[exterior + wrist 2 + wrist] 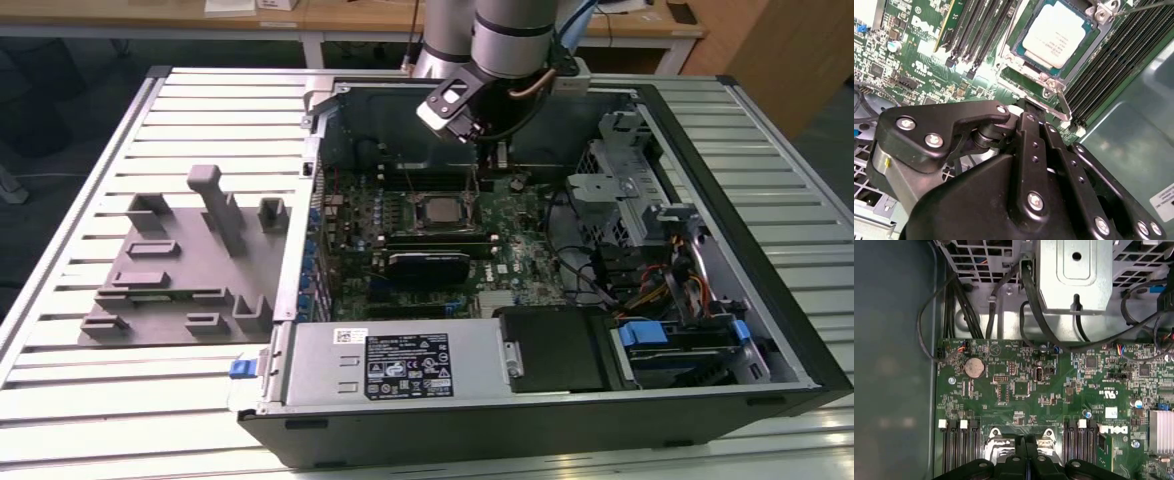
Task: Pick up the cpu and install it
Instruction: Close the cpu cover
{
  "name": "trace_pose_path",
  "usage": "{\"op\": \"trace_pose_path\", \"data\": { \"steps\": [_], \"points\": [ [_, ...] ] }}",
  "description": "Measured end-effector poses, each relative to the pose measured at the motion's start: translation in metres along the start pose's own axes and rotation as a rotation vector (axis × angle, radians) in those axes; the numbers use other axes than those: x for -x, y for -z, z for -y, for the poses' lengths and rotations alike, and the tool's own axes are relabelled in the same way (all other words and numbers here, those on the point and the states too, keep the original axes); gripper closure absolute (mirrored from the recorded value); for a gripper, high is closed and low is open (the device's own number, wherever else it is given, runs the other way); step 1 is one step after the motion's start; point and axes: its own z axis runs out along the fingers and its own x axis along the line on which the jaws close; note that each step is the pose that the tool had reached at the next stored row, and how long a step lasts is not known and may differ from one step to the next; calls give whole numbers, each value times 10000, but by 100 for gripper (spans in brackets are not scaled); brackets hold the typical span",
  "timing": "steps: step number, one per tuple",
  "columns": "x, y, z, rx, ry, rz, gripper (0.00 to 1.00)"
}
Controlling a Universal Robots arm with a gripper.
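The cpu [437, 209] [1056, 34], a small square chip with a silvery top, lies flat in the dark metal socket frame [1014, 62] on the green motherboard [514, 250] inside the open computer case [747, 330]. My gripper [481, 178] [1026, 106] [1026, 439] hangs inside the case above the board, a short way off the cpu toward the drive cage. Its black fingers [1034, 150] are pressed together with nothing between them. In the first wrist view the fingertips overlap the edge of the socket.
A grey moulded fixture block [174, 270] sits on the slatted table [107, 400] at the exterior view's left. Memory slots [979, 30] flank the socket. A power supply [387, 365], drive cage [1076, 275] and loose cables [641, 290] crowd the case.
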Motion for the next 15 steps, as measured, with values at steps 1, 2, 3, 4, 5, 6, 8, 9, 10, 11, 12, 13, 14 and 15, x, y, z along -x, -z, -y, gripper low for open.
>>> {"op": "trace_pose_path", "data": {
  "steps": [1,2,3,4,5,6,8,9,10,11,12,13,14,15],
  "points": [
    [0,0,13,0,0,0,89],
    [0,0,26,0,-1,0,89],
    [0,1,40,0,-1,1,89],
    [0,1,53,-1,-1,2,89],
    [1,1,66,-1,-1,2,89],
    [1,1,72,0,-2,1,89],
    [1,1,75,0,-1,1,89],
    [1,1,76,0,-2,1,89],
    [1,1,78,0,-2,1,89],
    [1,1,79,0,-2,0,89],
    [1,1,80,0,-1,0,89],
    [1,0,80,0,-2,0,89],
    [1,-4,80,1,-1,-1,89],
    [1,-8,80,0,-1,1,89]
  ]
}}
